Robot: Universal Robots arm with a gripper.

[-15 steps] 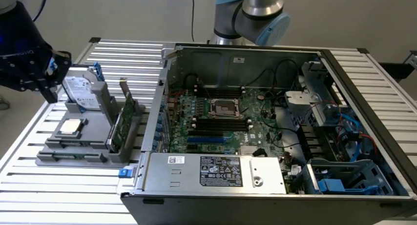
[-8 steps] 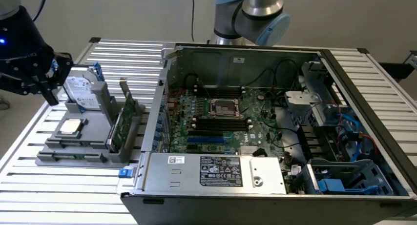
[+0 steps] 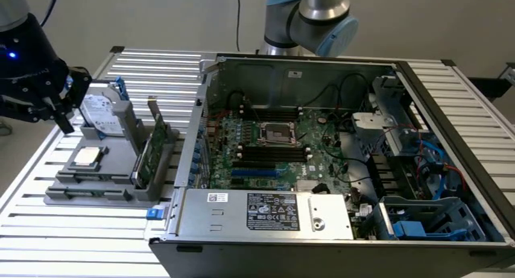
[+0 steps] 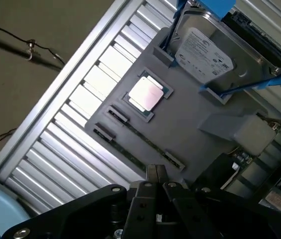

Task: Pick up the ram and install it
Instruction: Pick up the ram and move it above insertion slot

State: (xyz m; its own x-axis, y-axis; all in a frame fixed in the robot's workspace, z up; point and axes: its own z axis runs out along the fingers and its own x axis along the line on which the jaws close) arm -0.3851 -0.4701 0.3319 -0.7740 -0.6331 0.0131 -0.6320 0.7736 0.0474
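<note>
The ram (image 3: pixel 154 144) is the two thin sticks in slots at the front of the grey holder tray (image 3: pixel 113 169), next to the open computer case (image 3: pixel 322 145). My black gripper (image 3: pixel 56 118) hangs above the slatted table at the exterior view's left. It is beside the hard drive and high above the tray, nearly over the ram. In the wrist view its fingertips (image 4: pixel 155 173) are pressed together with nothing between them, above the tray's edge (image 4: pixel 105 124).
The tray also carries a silver hard drive with a blue bracket (image 3: pixel 105 112) (image 4: pixel 210 47) and a square silver processor (image 3: pixel 87 157) (image 4: pixel 147 94). Black memory slots (image 3: pixel 274 151) lie on the motherboard. The arm's base (image 3: pixel 310 18) stands behind the case.
</note>
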